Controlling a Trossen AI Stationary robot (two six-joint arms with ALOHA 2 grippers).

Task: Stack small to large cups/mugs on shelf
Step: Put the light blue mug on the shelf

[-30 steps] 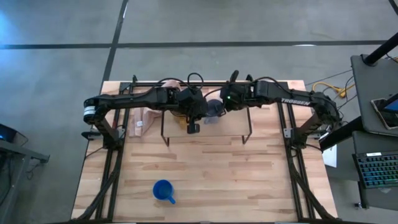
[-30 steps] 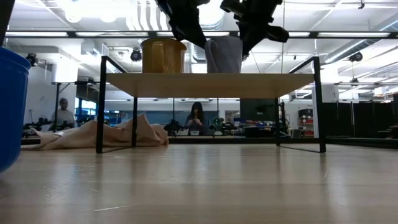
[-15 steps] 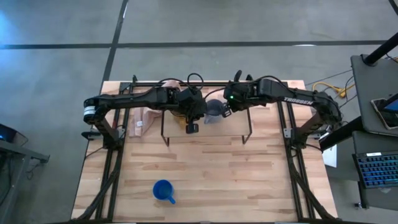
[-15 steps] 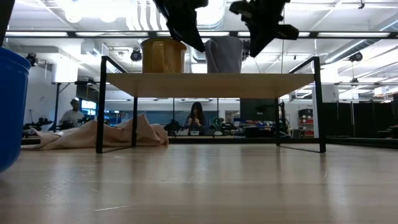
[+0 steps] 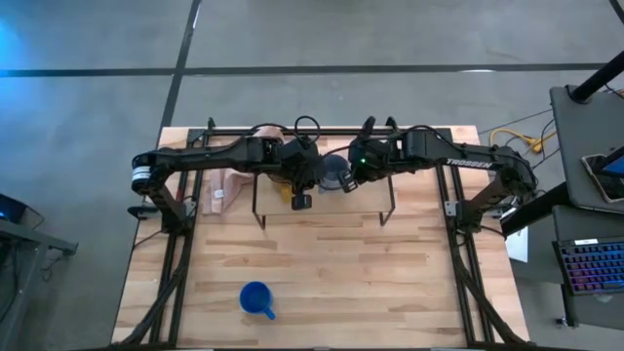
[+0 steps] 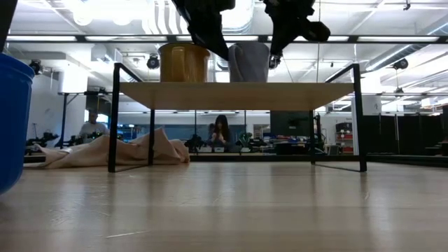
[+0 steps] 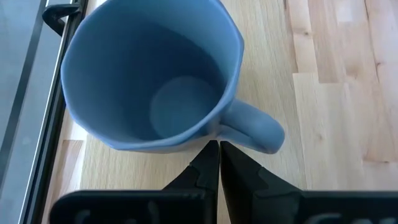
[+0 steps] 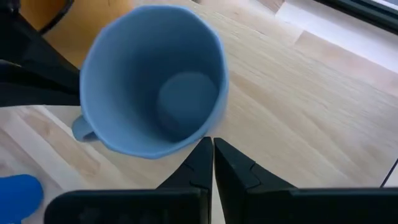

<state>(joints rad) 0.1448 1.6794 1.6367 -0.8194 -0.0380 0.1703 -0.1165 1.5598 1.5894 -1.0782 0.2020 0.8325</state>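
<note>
High view: pale grey-blue mug (image 5: 336, 174) on shelf (image 5: 370, 200), between left gripper (image 5: 310, 175) and right gripper (image 5: 353, 174); bright blue mug (image 5: 256, 299) well apart on table (image 5: 331, 283).

Low view: yellow mug (image 6: 183, 63) beside.

Wrist views: both grippers' fingers pressed together, holding nothing.

Crumpled pink cloth (image 6: 115, 150) on light wood counter (image 5: 331, 263), left rear. Person (image 6: 220, 133) seated in room behind; another (image 6: 91, 126) far left.

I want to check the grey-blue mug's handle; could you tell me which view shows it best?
The left wrist view: the grey-blue mug fills it, handle fully visible. The right wrist view shows only a sliver of handle; high and low views hide the mug partly behind the arms.
</note>
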